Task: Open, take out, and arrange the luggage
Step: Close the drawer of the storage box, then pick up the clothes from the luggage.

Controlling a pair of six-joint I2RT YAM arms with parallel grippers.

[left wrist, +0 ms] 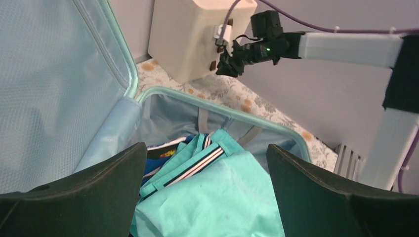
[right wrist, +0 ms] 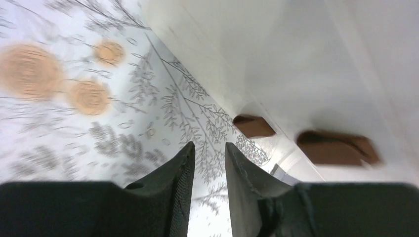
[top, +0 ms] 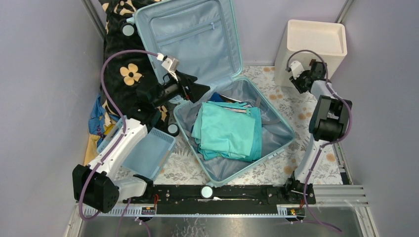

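Note:
The pale aqua suitcase (top: 290, 132) lies open on the table. Its lid (top: 192, 39) stands up against the back wall. Folded teal clothes (top: 227, 131) fill the base, with a darker blue garment under them at the back. My left gripper (top: 202, 91) is open and empty. It hovers over the base's back left corner by the hinge. In the left wrist view it (left wrist: 206, 147) frames the teal clothes (left wrist: 217, 197), a striped waistband, and the far rim (left wrist: 232, 112). My right gripper (top: 296, 85) is slightly open and empty, low beside the cream drawer unit, pointing at the floral cloth (right wrist: 74, 98).
The cream drawer unit (top: 311, 44) stands at the back right and fills the right side of the right wrist view (right wrist: 296, 59). A small blue basket (top: 148, 153) sits left of the suitcase. A dark flowered blanket (top: 123, 59) is heaped at the back left. Walls close in on both sides.

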